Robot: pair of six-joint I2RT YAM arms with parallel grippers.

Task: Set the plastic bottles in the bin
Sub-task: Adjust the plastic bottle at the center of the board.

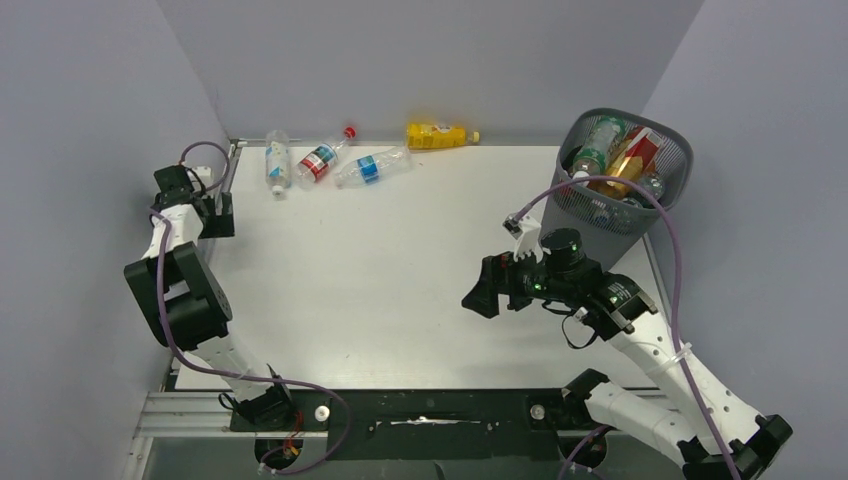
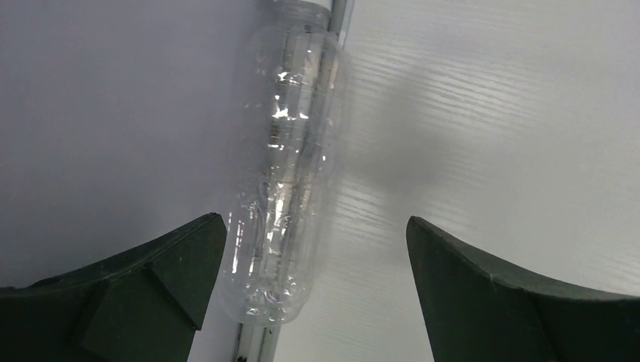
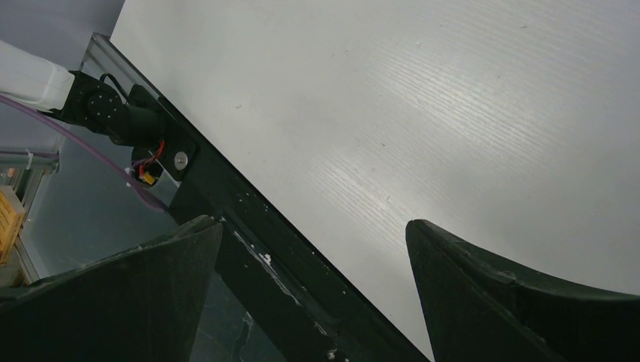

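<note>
Along the left edge of the table (image 1: 400, 270), the grey wall (image 2: 113, 113) is crowding the left gripper (image 2: 315, 220). The metal edge rail (image 2: 260, 343) is running right under the wall. A purple cable (image 1: 676, 290) from the right arm is arcing across the near side of the bin (image 1: 600, 215).

Left gripper is hanging with its jaws spread wide and nothing gripped. A clear unlabelled bottle (image 2: 290, 151) is lying lengthwise on the rail against the wall, neck pointing away, with its base end between the fingers and just beside the left one. I cannot confirm contact.

Right gripper (image 3: 313, 223) is hovering spread wide and empty over bare table by the black base bar (image 3: 249, 226).

Four bottles are lying on their sides along the far edge: white-blue label bottle (image 1: 277, 160), red-label bottle (image 1: 322, 159) with a red cap, blue-label bottle (image 1: 370, 168) and yellow bottle (image 1: 437, 135).

The dark mesh bin is standing at the far right corner, holding binned bottles (image 1: 625, 160) showing green, red and amber.
</note>
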